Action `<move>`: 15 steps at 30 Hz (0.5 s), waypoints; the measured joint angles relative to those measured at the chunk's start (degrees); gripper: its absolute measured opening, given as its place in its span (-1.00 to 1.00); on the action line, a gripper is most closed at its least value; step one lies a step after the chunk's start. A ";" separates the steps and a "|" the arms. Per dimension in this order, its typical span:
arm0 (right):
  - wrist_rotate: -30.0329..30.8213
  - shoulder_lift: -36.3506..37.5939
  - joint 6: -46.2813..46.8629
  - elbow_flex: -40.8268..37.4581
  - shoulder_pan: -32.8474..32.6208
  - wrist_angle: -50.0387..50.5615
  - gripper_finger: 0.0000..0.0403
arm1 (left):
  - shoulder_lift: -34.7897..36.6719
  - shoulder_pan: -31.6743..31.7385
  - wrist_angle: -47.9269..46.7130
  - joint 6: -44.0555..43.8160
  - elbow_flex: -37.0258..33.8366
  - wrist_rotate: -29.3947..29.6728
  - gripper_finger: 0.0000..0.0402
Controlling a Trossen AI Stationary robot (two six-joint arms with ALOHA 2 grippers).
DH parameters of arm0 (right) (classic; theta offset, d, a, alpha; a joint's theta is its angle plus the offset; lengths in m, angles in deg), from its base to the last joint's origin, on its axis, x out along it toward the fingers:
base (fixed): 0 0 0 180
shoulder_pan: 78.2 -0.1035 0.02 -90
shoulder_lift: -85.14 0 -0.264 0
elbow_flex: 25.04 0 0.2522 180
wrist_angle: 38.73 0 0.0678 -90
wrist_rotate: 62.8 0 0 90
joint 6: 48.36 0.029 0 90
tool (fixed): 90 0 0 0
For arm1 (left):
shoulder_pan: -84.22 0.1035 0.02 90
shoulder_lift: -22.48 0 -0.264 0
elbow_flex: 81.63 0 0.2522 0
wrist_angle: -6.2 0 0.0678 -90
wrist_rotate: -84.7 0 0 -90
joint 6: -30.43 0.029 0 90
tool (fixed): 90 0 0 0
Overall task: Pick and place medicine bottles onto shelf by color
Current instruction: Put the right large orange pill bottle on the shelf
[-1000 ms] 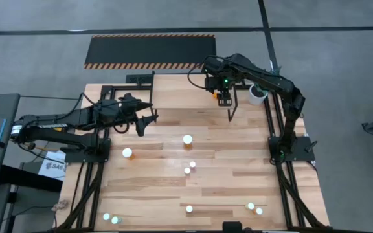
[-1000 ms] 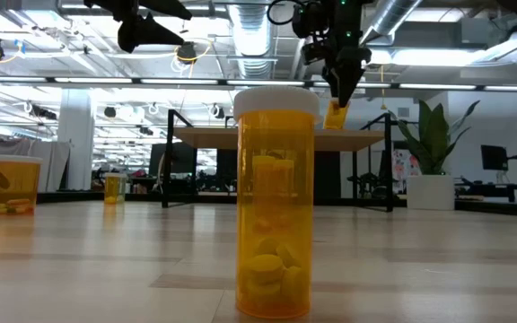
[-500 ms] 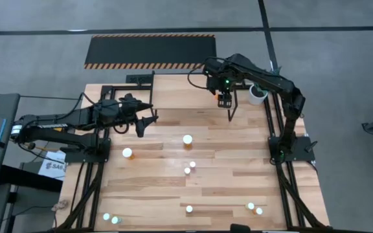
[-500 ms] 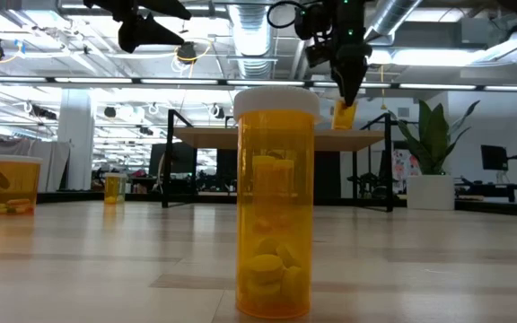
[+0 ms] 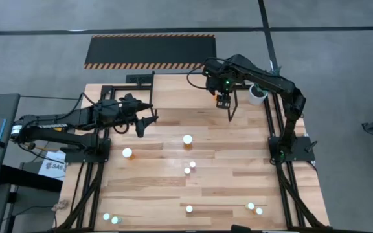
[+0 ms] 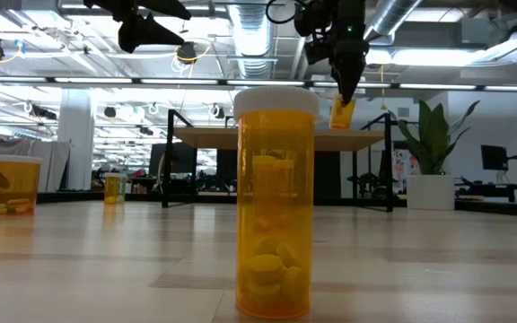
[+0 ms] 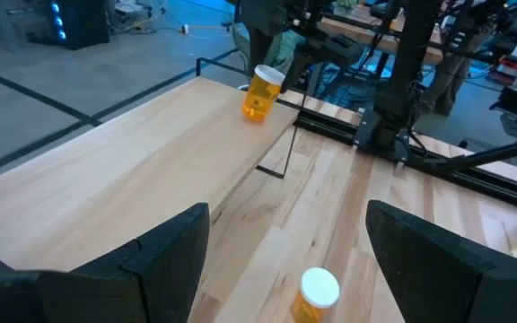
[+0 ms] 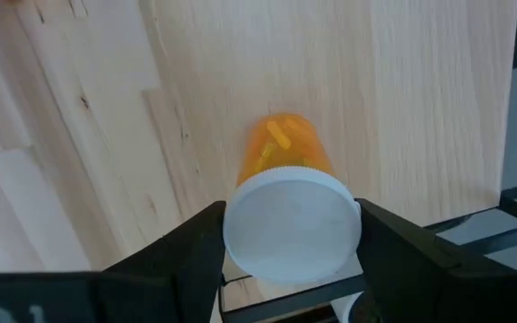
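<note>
Wood table, open workshop behind. Right gripper (image 8: 290, 269) pinches orange bottle (image 8: 285, 193) by its cap, hanging it just above shelf (image 7: 142, 170) (prob. to set down upright). Left gripper (image 7: 285, 260) spread, empty, waits well apart; another bottle (image 7: 317, 293) just ahead.

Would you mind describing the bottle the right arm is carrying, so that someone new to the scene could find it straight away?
Start at the shelf, the small light-wood rack at the far end of the table. Above its right end hangs the right gripper, shut on an orange bottle by its white cap. It is the only bottle held off the surface; all the others stand on the table.
</note>
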 joint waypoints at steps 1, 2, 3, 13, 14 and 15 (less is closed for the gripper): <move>-0.12 0.00 0.07 0.00 0.01 0.00 0.27 | 0.00 -0.01 -0.01 0.00 0.00 0.00 0.44; -0.19 0.00 0.11 0.00 0.02 0.00 0.27 | 0.00 0.00 -0.01 -0.02 0.00 -0.02 0.44; -0.19 0.00 0.37 0.00 0.02 -0.02 0.27 | 0.00 0.00 0.00 -0.02 0.00 -0.13 0.44; -1.43 -0.04 1.38 0.00 0.07 -0.84 0.52 | 0.00 0.00 0.07 -0.07 0.00 -0.28 0.44; -1.43 -0.04 1.32 0.00 0.07 -0.93 0.57 | 0.00 0.00 0.07 -0.09 0.00 -0.31 0.44; -1.43 -0.06 1.16 0.00 0.07 -0.96 0.63 | 0.00 0.00 0.07 -0.09 0.00 -0.31 0.44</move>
